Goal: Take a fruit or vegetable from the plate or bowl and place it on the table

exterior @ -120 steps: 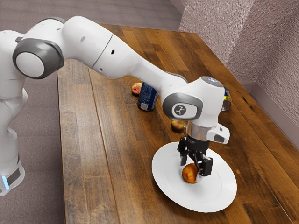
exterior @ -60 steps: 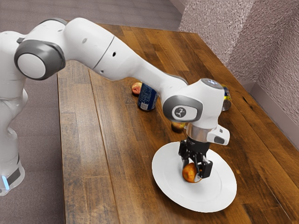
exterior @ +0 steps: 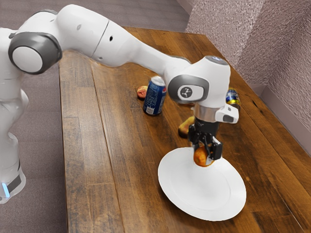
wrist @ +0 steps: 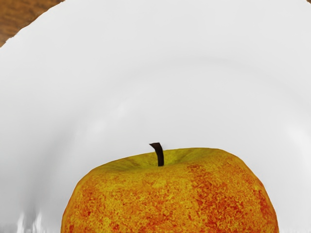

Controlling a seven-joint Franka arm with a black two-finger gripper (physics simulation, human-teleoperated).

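Holding one apple (exterior: pixel 200 158) between its two fingers, the gripper (exterior: pixel 204 152) hangs over the far part of the plate (exterior: pixel 201 206). The apple is above the white surface, with bare plate spreading toward the near rim. Seen from the wrist, its dark stem (wrist: pixel 159 154) points out from its top over the plate; the roundish body is widest across the stem's line. Broad bare wood runs between the plate and the left edge of the table (exterior: pixel 102 184) in the exterior view; the table's right edge slants away on the other side, with more wood between.

Just beyond the plate, partly behind the gripper, lies a longish yellow fruit (exterior: pixel 185 127), its long axis slanting from near left to far right. Farther off to the left stands a blue can (exterior: pixel 154 99), upright, with a small reddish fruit (exterior: pixel 141 92) just beside it. A yellow-and-blue can (exterior: pixel 233 96) is at far right. Counted: three fruits, two cans, one plate.
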